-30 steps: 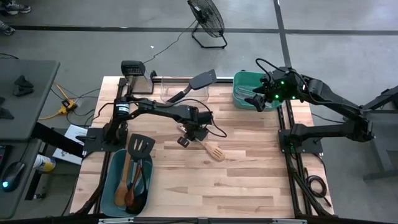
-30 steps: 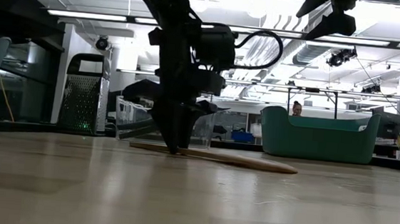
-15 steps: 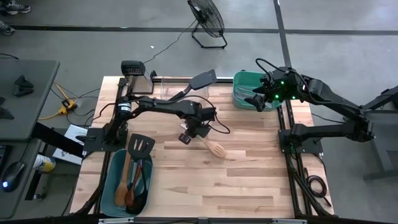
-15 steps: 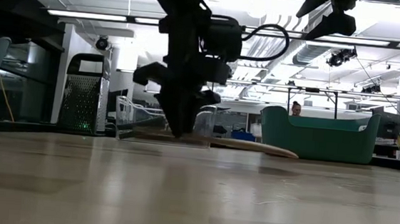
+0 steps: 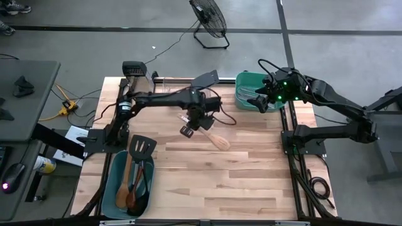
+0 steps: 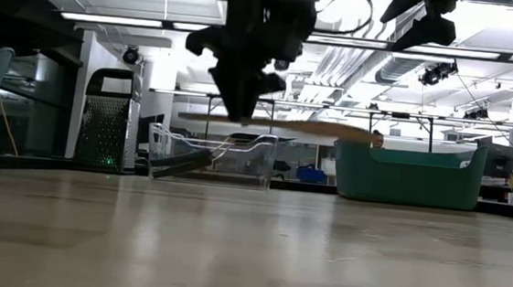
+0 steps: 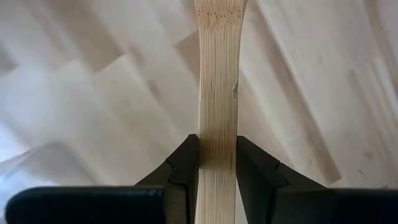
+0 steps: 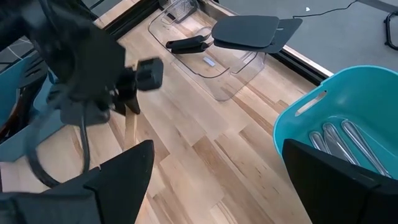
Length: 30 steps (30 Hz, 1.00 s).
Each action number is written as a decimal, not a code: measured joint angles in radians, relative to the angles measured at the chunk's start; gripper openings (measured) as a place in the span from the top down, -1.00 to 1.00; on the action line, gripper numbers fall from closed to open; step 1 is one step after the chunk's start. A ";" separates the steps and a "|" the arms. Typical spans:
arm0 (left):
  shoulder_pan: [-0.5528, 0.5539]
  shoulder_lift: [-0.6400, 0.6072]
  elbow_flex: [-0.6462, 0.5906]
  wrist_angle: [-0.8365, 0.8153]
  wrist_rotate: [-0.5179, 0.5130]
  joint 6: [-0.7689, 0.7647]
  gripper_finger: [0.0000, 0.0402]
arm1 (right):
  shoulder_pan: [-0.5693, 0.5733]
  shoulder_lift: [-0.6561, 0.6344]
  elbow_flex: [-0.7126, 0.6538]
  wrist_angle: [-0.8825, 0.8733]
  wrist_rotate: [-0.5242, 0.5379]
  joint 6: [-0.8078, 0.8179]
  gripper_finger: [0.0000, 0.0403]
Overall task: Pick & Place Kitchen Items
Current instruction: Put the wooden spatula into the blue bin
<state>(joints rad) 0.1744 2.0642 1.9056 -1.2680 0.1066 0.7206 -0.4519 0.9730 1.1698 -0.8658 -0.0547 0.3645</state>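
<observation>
A brown wooden slotted spatula (image 5: 217, 140) hangs level above the middle of the table, with my left gripper (image 5: 196, 123) shut on its handle. In the low view the spatula (image 6: 331, 129) floats well above the tabletop. My right gripper (image 5: 260, 104) waits open, high over the green tub (image 5: 246, 80) at the far right, which holds silvery metal pieces (image 8: 348, 138). A black turner (image 5: 204, 80) leans out of the clear bin (image 5: 173, 93) at the far edge. Another black turner (image 5: 141, 148) and wooden spoons (image 5: 129, 188) lie in the teal tub (image 5: 115, 186) at the near left. My left gripper pinches the spatula's handle (image 7: 217, 134) between its two fingers (image 7: 185, 163), one on each narrow edge, nearer the handle's free end than the head. The fingers come from above, pointing down, and lie across the handle. The spatula is lifted clear and stays level.
A metal grater (image 6: 107, 119) stands at the table's far left corner. Bare wooden tabletop (image 5: 239, 182) spreads over the middle and near right. A fan (image 5: 209, 22) stands on the floor beyond the far edge. A person shows far off in the room (image 6: 382, 138).
My left gripper has risen, still shut on the spatula, and has drifted a little toward the far edge. The spatula, which lay on the table a second ago, now hangs level and clear of it. My right arm has kept still.
</observation>
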 joint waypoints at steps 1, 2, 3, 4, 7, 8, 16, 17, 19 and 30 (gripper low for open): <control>0.004 -0.001 0.020 -0.015 -0.010 0.000 0.62 | 0.000 0.000 0.000 0.000 0.000 -0.003 -0.73; 0.009 -0.001 0.040 -0.035 -0.020 0.000 0.62 | 0.000 0.000 0.000 0.000 0.000 -0.005 -0.73; 0.015 -0.001 0.060 -0.058 -0.032 0.004 0.62 | 0.000 0.000 0.000 0.000 0.000 -0.009 -0.73; 0.018 -0.001 0.079 -0.082 -0.039 0.010 0.62 | 0.000 0.000 0.000 0.000 0.000 -0.012 -0.73; 0.030 -0.002 0.123 -0.135 -0.045 0.035 0.62 | 0.000 0.000 0.000 0.000 0.000 -0.021 -0.73; 0.031 -0.005 0.131 -0.137 -0.046 0.034 0.62 | 0.000 0.000 0.000 0.000 0.000 -0.021 -0.73; 0.021 -0.034 0.163 -0.214 -0.084 -0.003 0.62 | 0.000 0.000 0.000 0.001 0.001 -0.029 -0.73; 0.016 -0.035 0.164 -0.219 -0.088 -0.013 0.62 | 0.000 0.000 0.000 0.001 0.001 -0.029 -0.73; 0.004 -0.046 0.164 -0.277 -0.097 -0.043 0.62 | 0.000 0.000 0.000 0.001 0.000 -0.030 -0.73; -0.106 -0.142 0.163 -0.304 -0.117 -0.331 0.62 | 0.000 0.000 0.000 0.000 0.000 -0.036 -0.73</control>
<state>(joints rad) 0.0680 1.9223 2.0682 -1.5725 -0.0105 0.3900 -0.4519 0.9726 1.1698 -0.8661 -0.0547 0.3283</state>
